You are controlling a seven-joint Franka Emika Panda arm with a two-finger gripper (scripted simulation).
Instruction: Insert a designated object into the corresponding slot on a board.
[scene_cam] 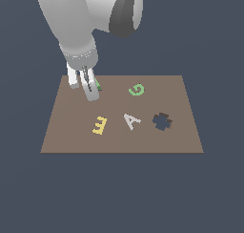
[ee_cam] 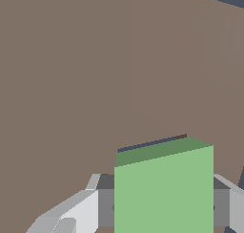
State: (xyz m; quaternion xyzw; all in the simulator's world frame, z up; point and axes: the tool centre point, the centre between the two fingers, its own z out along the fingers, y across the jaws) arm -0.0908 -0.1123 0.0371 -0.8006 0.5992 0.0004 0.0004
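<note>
The fingers (ee_cam: 164, 208) pinch the light-green block (ee_cam: 164, 189) from both sides, low over the brown board (scene_cam: 119, 141), close by its far corner on the exterior view's left. A thin dark edge just beyond the block may be its square slot (ee_cam: 152, 143); whether the block is entering or already partly seated, I cannot tell, so release is probably still to come. Further along the board lie a green G (scene_cam: 137, 90), yellow E (scene_cam: 99, 125), white A (scene_cam: 131, 120) and a jagged hole (scene_cam: 162, 121). Around the board is plain dark ground.

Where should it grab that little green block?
By its two flat opposite sides, coming from above. In the wrist view the block already sits between the jaws of the gripper over the board, its straight faces square to them.
</note>
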